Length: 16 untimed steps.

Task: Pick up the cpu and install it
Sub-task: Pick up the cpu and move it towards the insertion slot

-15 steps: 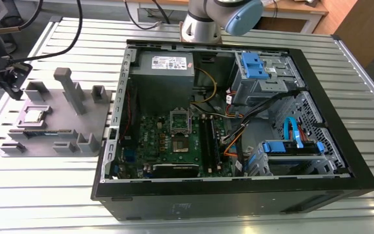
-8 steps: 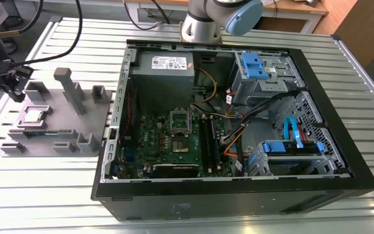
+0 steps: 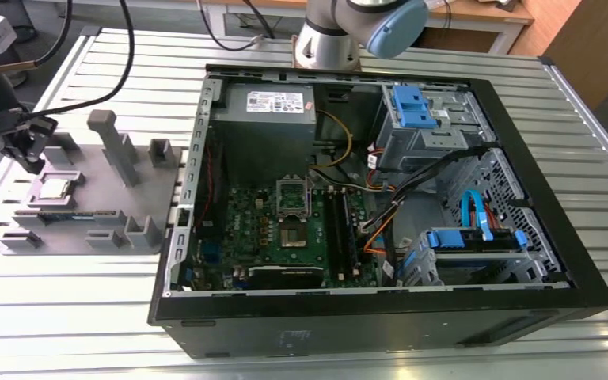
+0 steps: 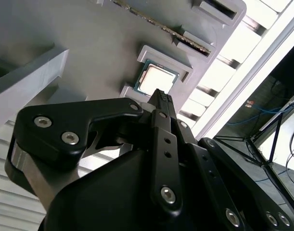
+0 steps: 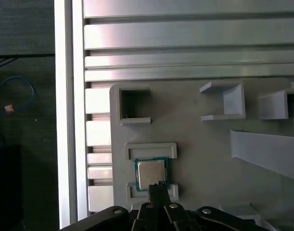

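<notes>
Pick not yet made: the cpu (image 5: 150, 173) lies flat in its nest on the grey fixture plate (image 3: 85, 170), outside the computer case (image 3: 389, 321), with the gripper (image 5: 159, 186) just above its edge, fingertips pressed together and holding nothing; the motherboard socket (image 3: 291, 234) looks unfilled, so install is outstanding.

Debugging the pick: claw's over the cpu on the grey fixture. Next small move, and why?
Probably open the claw before descending: it looks shut, poised over the edge of the cpu, which lies flat and ungrasped in its grey fixture pocket.
</notes>
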Each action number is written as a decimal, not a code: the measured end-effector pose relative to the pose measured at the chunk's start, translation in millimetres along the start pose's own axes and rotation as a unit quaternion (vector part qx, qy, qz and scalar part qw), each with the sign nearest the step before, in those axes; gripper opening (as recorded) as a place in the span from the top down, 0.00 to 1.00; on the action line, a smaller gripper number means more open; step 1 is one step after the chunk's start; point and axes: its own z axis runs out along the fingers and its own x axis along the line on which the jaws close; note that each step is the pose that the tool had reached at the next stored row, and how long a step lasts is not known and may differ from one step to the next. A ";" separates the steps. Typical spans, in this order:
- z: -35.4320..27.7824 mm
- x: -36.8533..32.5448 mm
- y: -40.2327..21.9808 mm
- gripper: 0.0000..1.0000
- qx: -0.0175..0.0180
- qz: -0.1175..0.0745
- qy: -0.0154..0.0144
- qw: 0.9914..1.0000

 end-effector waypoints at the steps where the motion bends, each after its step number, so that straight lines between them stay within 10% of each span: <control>1: 1.7 0.0 -0.5 0.89 0.000 0.000 0.000 1.000; 16: 16.4 -0.1 -2.4 0.89 0.000 -0.001 0.000 1.000</control>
